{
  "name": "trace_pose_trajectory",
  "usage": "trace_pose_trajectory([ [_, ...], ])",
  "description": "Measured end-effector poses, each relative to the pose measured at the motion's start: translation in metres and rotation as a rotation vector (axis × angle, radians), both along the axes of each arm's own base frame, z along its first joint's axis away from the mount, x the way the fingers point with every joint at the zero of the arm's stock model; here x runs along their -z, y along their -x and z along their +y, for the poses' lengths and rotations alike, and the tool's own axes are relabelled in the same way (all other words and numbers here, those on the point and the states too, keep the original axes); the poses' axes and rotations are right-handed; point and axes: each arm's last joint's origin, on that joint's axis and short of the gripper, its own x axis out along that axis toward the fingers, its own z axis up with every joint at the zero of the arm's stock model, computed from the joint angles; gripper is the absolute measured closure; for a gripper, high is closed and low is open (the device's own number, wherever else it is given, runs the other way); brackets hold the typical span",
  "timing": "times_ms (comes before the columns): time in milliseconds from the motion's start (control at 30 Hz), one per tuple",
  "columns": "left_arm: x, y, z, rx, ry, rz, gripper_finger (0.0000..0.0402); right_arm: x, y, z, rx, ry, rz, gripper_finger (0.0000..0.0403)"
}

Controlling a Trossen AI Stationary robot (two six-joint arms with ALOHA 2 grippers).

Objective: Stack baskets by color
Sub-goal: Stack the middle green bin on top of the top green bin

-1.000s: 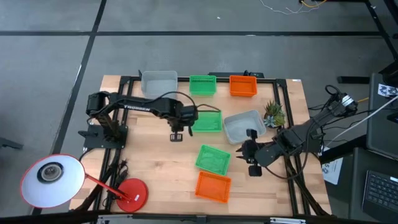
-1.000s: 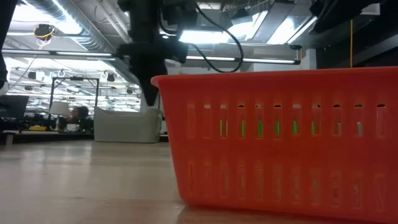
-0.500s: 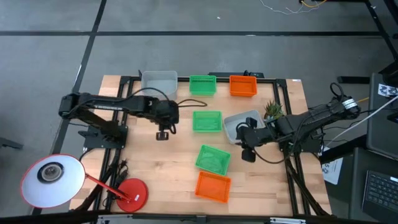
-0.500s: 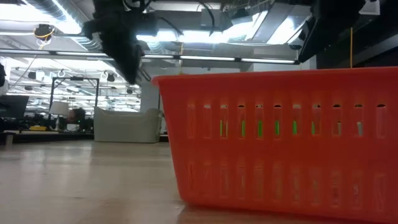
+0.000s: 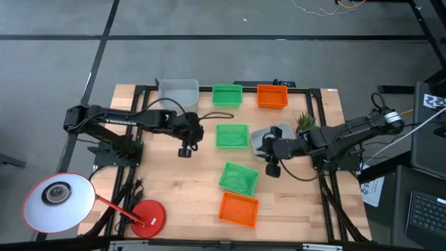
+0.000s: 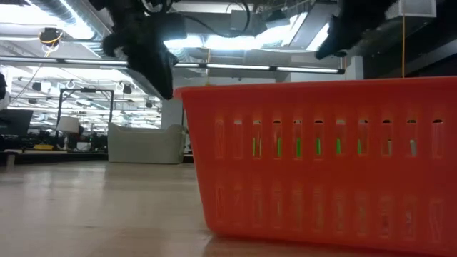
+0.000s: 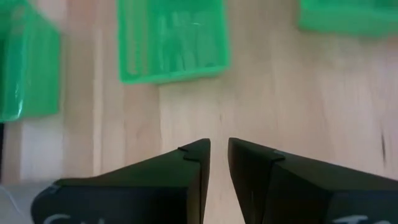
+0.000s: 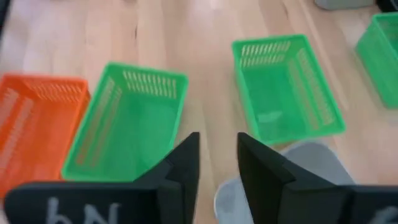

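**Baskets on the table, both grippers up in the air**

From above: left gripper [image 5: 185,150] over bare wood, just left of the middle green basket [image 5: 232,136], holding nothing. Right gripper [image 5: 272,167] right beside the near grey basket [image 5: 265,137], just right of the tilted green basket [image 5: 238,178]. Orange basket [image 5: 239,208] at the front edge. Along the back edge a grey basket [image 5: 178,90], a green basket [image 5: 227,95] and an orange basket [image 5: 272,95]. Small plant [image 5: 306,124] near the right arm. Red disc [image 5: 145,215] at the front left corner.

From table height: front orange basket [image 6: 321,160] big and close, both arms dark shapes up high.

Left wrist: fingers [image 7: 186,177] close together with a thin gap, pinching nothing, a green basket [image 7: 171,40] ahead.

Right wrist: fingers [image 8: 264,174] a little apart, empty, near two green baskets [image 8: 127,127] [image 8: 286,87], an orange basket [image 8: 34,127] beside them
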Motion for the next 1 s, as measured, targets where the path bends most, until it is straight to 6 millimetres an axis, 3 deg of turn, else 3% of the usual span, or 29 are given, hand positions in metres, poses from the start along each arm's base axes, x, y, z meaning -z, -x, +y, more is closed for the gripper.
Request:
trace_pose_trajectory([
  [133,-0.009,0.006,0.0,0.032,-0.016,-0.033,0.0352,-0.003,-0.008,-0.017,0.007,-0.094,-0.033,0.0299],
  [267,-0.004,0.021,0.004,-0.004,-0.015,-0.044,0.0352,-0.003,-0.011,-0.041,0.059,-0.072,-0.034,0.0299],
  [400,0.018,0.044,0.004,-0.076,0.037,-0.047,0.0352,-0.006,-0.015,-0.064,0.1,-0.127,-0.032,0.0299],
  [600,0.037,0.067,0.001,-0.102,0.047,-0.262,0.0352,-0.032,-0.041,-0.093,0.089,-0.121,-0.015,0.0299],
  [833,0.049,0.081,-0.001,-0.096,0.033,-0.41,0.0352,-0.062,-0.072,-0.131,0.104,-0.058,0.18,0.0299],
  [1000,0.061,0.088,-0.002,-0.111,0.051,-0.4,0.0352,-0.06,-0.086,-0.157,0.143,-0.079,0.335,0.0299],
])
